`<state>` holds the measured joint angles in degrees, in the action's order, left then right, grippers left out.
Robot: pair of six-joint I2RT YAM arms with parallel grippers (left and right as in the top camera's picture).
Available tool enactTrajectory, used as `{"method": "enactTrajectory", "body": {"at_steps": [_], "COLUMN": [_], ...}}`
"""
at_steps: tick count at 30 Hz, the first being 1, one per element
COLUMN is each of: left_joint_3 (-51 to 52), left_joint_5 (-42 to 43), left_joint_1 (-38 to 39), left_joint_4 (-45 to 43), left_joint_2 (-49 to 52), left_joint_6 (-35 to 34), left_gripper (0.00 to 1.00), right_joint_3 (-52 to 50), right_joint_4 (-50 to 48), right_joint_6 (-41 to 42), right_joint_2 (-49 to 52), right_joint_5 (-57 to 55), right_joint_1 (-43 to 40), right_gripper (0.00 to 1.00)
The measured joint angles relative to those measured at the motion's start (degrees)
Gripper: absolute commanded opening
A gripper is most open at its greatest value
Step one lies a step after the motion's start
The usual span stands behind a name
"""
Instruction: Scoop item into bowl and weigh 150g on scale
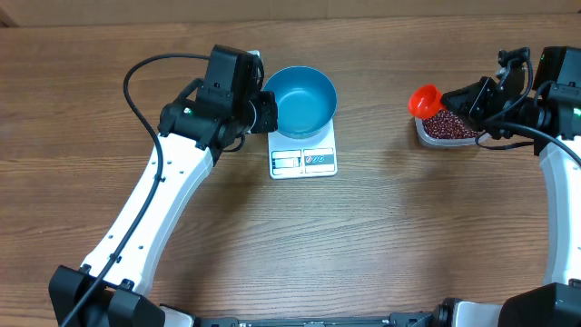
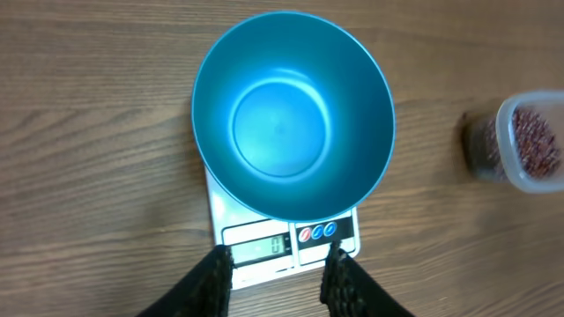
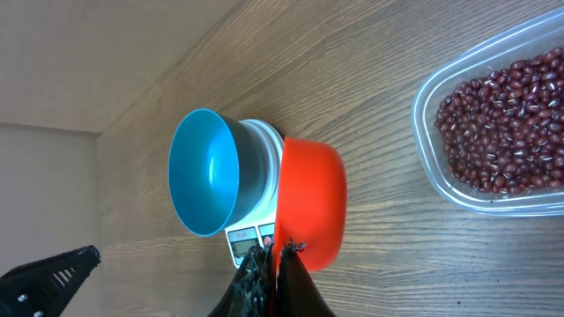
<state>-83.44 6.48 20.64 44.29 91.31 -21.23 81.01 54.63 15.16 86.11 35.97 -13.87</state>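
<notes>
Scoop (image 3: 313, 198) clamped in my right hand (image 3: 275, 260); I should dig low into the red beans (image 3: 502, 123), inside the tub (image 3: 425, 141) rim, then lift level.

- Bowl (image 2: 291, 123): smooth blue plastic, soft sheen.
- Table (image 1: 381, 236): matt wood-grain top.
- Tub (image 3: 493, 204): clear glossy plastic.
- Scoop (image 3: 310, 202): glossy red plastic.
- Beans (image 3: 502, 123): smooth, slightly shiny skins.

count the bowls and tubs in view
2. The round bright-blue bowl sits empty on the flat white scale, mid-table. The clear plastic tub of small red-brown beans lies off to the right. None seems hidden. The right claw's orange plastic scoop isn't counted.
</notes>
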Motion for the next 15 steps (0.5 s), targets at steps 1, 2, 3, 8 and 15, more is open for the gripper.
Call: {"method": "enactTrajectory", "body": {"at_steps": [1, 2, 3, 8, 15], "left_joint_3": [-0.02, -0.04, -0.09, -0.28, -0.33], "left_joint_5": [0.02, 0.04, 0.09, 0.22, 0.22], "left_joint_1": [0.00, 0.00, 0.00, 0.00, 0.00], "left_joint_4": [0.33, 0.74, 1.14, 5.03, 8.90], "left_joint_2": [0.13, 0.24, 0.31, 0.50, 0.50], "left_joint_6": [1.53, 2.60, 3.65, 10.08, 17.77], "left_gripper": [0.30, 0.26, 0.22, 0.04, 0.04], "right_joint_3": [0.00, 0.00, 0.00, 0.00, 0.00], "right_joint_4": [0.02, 0.02, 0.07, 0.20, 0.24], "right_joint_6": [-0.04, 0.00, 0.00, -0.02, -0.04], "right_joint_2": [0.00, 0.00, 0.00, 0.00, 0.00], "right_joint_5": [0.00, 0.00, 0.00, 0.00, -0.22], "right_joint_1": [0.00, 0.00, 0.00, 0.00, 0.00], "right_gripper": [0.04, 0.04, 0.04, 0.04, 0.04]}}
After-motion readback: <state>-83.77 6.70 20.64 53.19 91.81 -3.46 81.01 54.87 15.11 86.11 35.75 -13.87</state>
